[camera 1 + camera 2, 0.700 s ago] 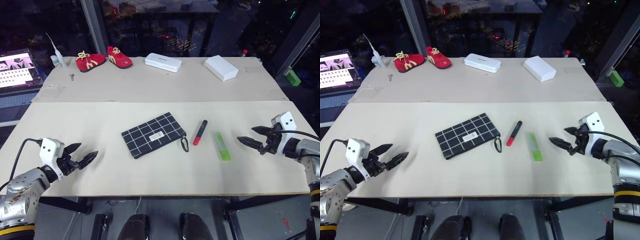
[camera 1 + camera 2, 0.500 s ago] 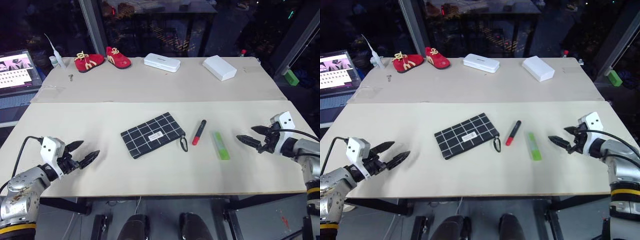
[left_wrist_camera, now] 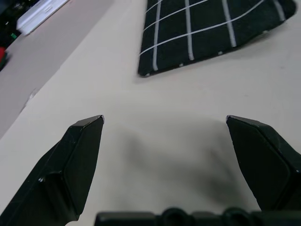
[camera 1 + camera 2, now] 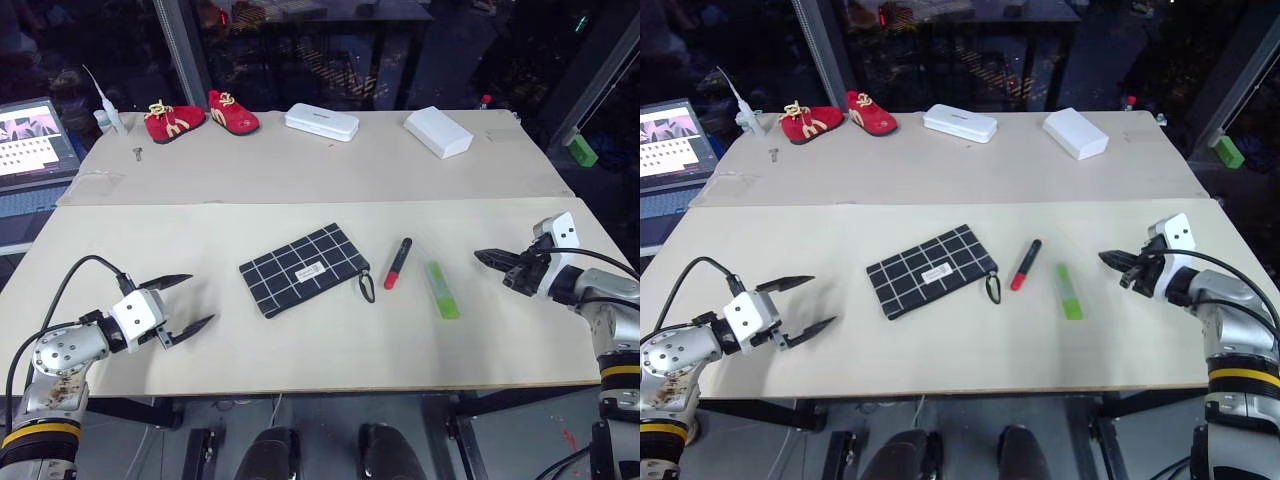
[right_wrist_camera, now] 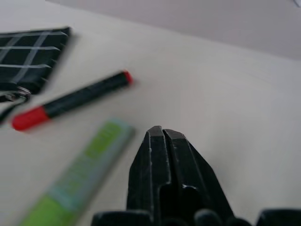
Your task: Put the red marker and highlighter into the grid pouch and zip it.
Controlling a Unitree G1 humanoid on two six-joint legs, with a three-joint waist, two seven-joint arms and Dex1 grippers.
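The grid pouch (image 4: pixel 305 268), black with white lines, lies flat at the table's middle, its zipper loop toward the red marker (image 4: pixel 399 263). To the right of the marker lies the light-green highlighter (image 4: pixel 441 290). My left gripper (image 4: pixel 200 298) hovers open over bare table left of the pouch, its fingers spread wide and pointing at the pouch (image 3: pixel 211 28). My right gripper (image 4: pixel 480 255) is shut with nothing in it, a short way right of the highlighter (image 5: pixel 80 179) and pointing toward it and the marker (image 5: pixel 70 101).
At the far side of the table are red shoes (image 4: pixel 205 112), a white case (image 4: pixel 322 122) and a white box (image 4: pixel 440 132). A laptop (image 4: pixel 30 130) stands off the left edge, and a small green block (image 4: pixel 581 150) sits off the far right.
My right gripper's fingers have gone from open to shut and the hand has risen slightly. My left gripper has turned and moved a little toward the pouch.
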